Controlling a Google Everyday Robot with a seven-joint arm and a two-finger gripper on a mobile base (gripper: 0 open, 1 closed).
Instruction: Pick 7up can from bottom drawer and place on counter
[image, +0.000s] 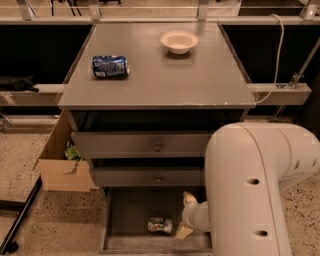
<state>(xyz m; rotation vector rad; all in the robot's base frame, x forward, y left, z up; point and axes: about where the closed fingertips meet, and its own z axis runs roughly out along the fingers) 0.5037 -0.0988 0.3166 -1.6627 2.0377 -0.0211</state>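
The 7up can (160, 225) lies on its side, dented, on the floor of the open bottom drawer (127, 210), near its front. My gripper (184, 215) hangs inside the drawer just right of the can, open, with one pale fingertip (189, 198) above and the other low beside the can. Nothing sits between the fingers. The grey counter (165, 80) spreads across the top of the cabinet. My white arm (252, 190) hides the drawer's right side.
On the counter lie a blue and white can (110, 66) at the left and a pale bowl (179, 41) at the back. Two partly open knob-fronted drawers (158, 147) sit above the bottom one. A cardboard box (62, 167) stands on the floor at the left.
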